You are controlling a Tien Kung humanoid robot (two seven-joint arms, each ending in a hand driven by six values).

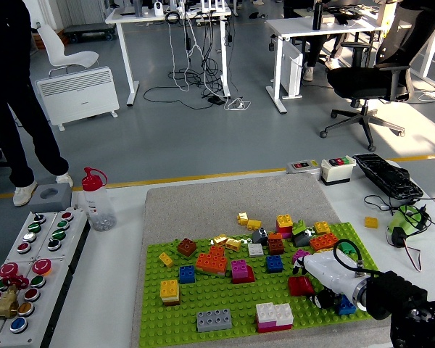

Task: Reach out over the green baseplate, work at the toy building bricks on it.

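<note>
The right arm [399,308] enters from the lower right corner, black at the forearm with a white wrist section, reaching leftward low over the surface. The right hand [320,279] points palm-down; its fingers are mostly hidden beneath it, so their pose is unclear.

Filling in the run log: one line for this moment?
right hand: over green baseplate, at red brick | grasp: unclear | left hand: out of view

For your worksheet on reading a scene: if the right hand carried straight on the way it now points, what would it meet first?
Probably the red brick, just left and ahead of the right hand over the green baseplate. Depth is unclear, so it might pass over it.
</note>
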